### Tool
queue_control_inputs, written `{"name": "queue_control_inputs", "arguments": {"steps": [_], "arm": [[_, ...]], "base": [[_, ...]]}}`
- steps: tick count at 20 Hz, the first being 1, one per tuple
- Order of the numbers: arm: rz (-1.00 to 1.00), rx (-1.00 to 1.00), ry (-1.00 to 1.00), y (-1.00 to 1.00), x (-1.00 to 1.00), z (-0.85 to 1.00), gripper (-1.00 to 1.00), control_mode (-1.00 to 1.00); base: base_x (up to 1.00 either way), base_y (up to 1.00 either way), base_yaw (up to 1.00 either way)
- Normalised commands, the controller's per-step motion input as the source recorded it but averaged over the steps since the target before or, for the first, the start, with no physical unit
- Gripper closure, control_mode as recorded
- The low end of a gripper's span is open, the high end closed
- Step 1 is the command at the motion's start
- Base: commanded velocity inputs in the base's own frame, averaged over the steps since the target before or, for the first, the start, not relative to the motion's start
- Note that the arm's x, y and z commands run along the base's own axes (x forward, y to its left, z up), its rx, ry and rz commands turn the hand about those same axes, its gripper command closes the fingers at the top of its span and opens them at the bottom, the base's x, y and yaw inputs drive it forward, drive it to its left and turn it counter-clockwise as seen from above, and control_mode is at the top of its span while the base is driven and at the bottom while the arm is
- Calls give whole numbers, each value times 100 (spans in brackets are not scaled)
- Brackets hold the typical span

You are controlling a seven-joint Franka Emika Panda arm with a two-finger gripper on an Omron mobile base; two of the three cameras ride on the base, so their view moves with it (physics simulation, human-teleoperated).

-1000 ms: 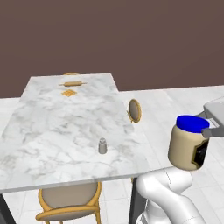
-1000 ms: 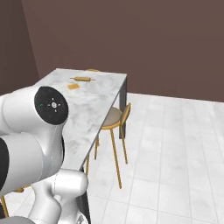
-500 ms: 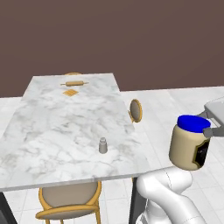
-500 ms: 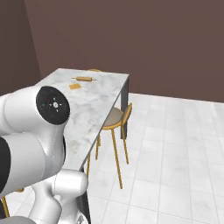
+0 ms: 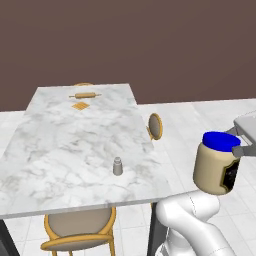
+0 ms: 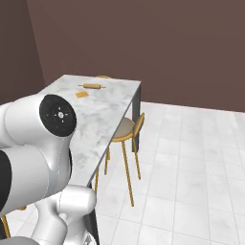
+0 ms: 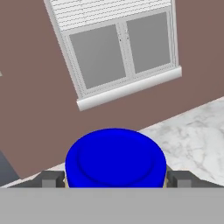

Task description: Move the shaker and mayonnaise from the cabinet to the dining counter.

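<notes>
Tool (image 7: pixel 115 178) clamped on the jar (image 5: pixel 218 164), held in air off the counter's (image 5: pixel 65 140) near corner.
Fingers (image 7: pixel 51 178) pinched just under the blue lid; jar looked rigid, smooth, likely heavyish. Shaker (image 5: pixel 117 166) stood on counter.

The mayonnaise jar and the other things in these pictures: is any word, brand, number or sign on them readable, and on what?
None can be read.
mayonnaise jar, held by the tool: dark label, its print too small and blurred.
shaker on the dining counter: no marking visible.

Veined marble dining counter (image 5: pixel 65 145); orange-wood chairs (image 6: pixel 131 131)
</notes>
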Motion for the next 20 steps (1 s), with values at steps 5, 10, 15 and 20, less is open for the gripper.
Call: {"name": "queue_control_inputs", "arguments": {"steps": [5,10,15,20], "arm": [[0,0,0,0,0,0,100,100],[0,0,0,0,0,0,100,100],[-2,0,0,-5,0,-3,100,-100],[0,0,0,-27,12,-14,100,-100]], "base": [[0,0,0],[0,0,0],[-3,-1,-3],[0,0,0]]}}
